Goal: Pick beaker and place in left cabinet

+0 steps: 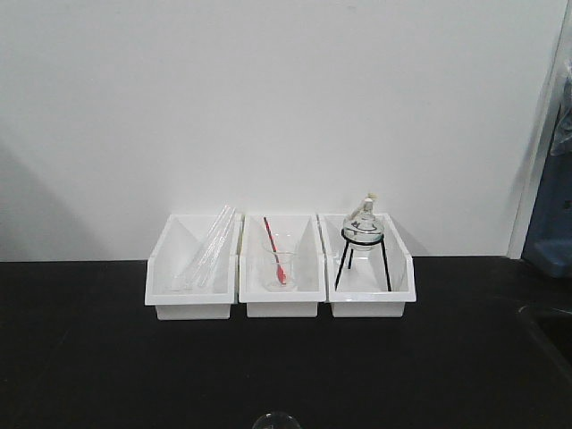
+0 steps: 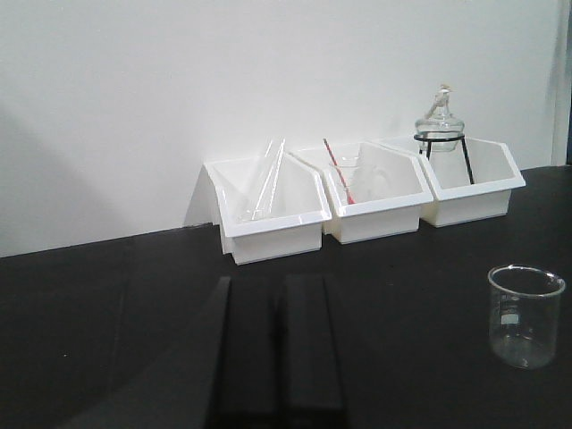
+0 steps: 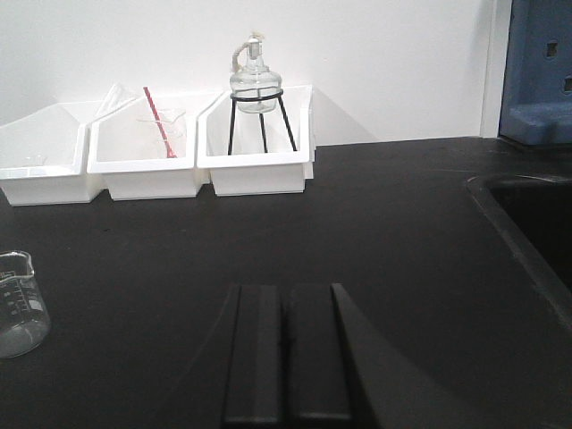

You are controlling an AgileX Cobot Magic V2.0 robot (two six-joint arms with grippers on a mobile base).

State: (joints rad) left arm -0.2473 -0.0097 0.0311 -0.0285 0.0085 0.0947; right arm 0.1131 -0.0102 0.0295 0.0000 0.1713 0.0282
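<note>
White wall behind, black desk (image 1: 89, 357) in front. Three white bins sit in a row against the wall: left bin (image 1: 192, 308) holds clear glass tubes (image 1: 213, 246), middle bin (image 1: 282, 306) a beaker with a red rod (image 1: 279, 268), right bin (image 1: 368, 307) a glass lamp (image 1: 363, 223) on a black tripod. Nearer row — left jaws pressed together, empty, well above the desk; the beaker (image 2: 526, 315) stands upright on the desk between the two arms, well apart from the bins, untouched; right jaws also together, empty. Dark sink (image 3: 527, 223) far right.
</note>
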